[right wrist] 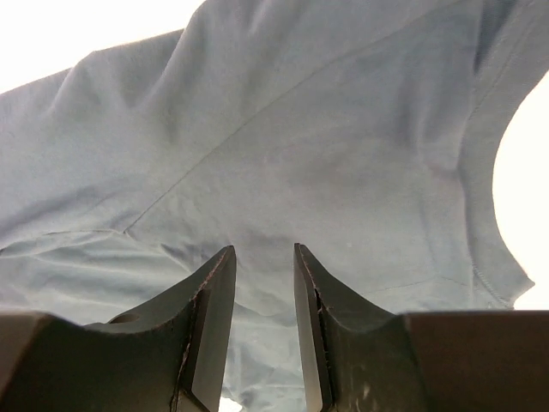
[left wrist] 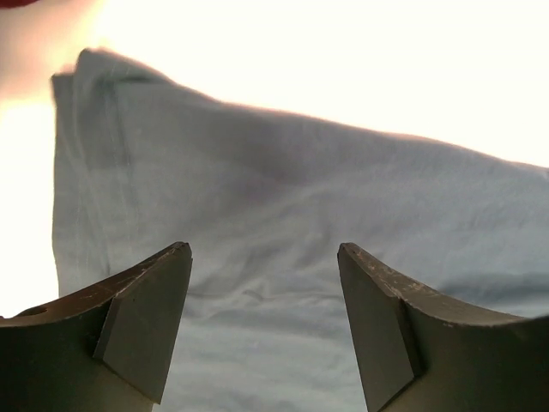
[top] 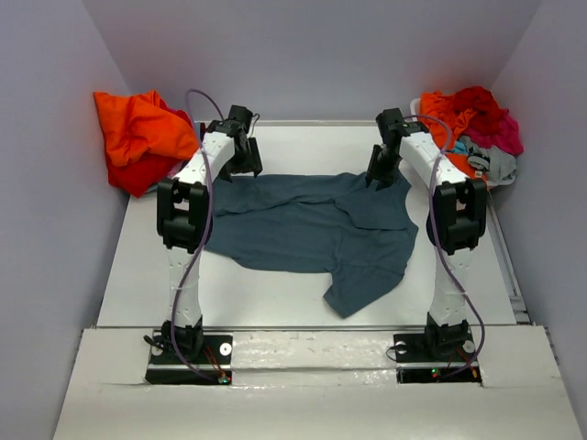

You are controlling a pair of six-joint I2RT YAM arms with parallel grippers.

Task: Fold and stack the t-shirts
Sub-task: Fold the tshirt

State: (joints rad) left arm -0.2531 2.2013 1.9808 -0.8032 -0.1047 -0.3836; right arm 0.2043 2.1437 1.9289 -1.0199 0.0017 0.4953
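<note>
The left arm (top: 188,215) rises from its base at the near edge and stretches toward the far side of the white bench (top: 147,266), with its wrist bent downward. The left gripper (left wrist: 262,249) has its two dark fingers spread wide with nothing between them. Just ahead of and below its tips lies the dark slate-blue cotton t-shirt (top: 303,229), with one hemmed sleeve edge off to the gripper's left in the wrist view.

The right arm (top: 454,211) mirrors that pose, elbow high and forearm angled inward and down. The right gripper (right wrist: 262,249) points at the far right part of the same shirt. Its fingers stand only a narrow gap apart, and no cloth shows pinched between them. The shirt fills the view beyond its tips, with a curved hem to its right.

The shirt lies spread and rumpled across the middle of the bench, between the two grippers and nearer the bases than either. A heap of bright orange and red shirts (top: 133,128) sits well to the left of the left gripper. A mixed heap of red, orange, magenta, teal and grey shirts (top: 472,124) sits to the right of the right gripper.
</note>
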